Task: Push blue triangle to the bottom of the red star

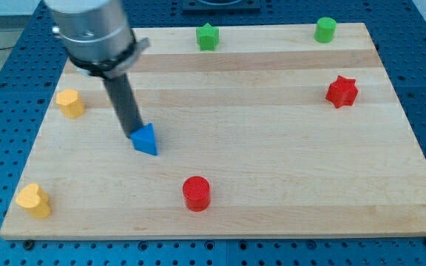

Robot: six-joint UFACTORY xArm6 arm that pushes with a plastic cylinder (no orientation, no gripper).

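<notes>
The blue triangle [146, 140] lies on the wooden board [272, 148], left of centre. My tip [132, 133] touches its upper left side. The red star [341, 91] sits far off at the view's right, well above and to the right of the triangle. The arm's grey body hangs over the board's top left corner and hides what lies under it.
A red cylinder [196, 193] stands near the bottom edge, below and right of the triangle. A yellow block [70, 103] and a yellow heart [33, 199] sit at the left. A green star [208, 36] and a green cylinder [325, 29] sit along the top.
</notes>
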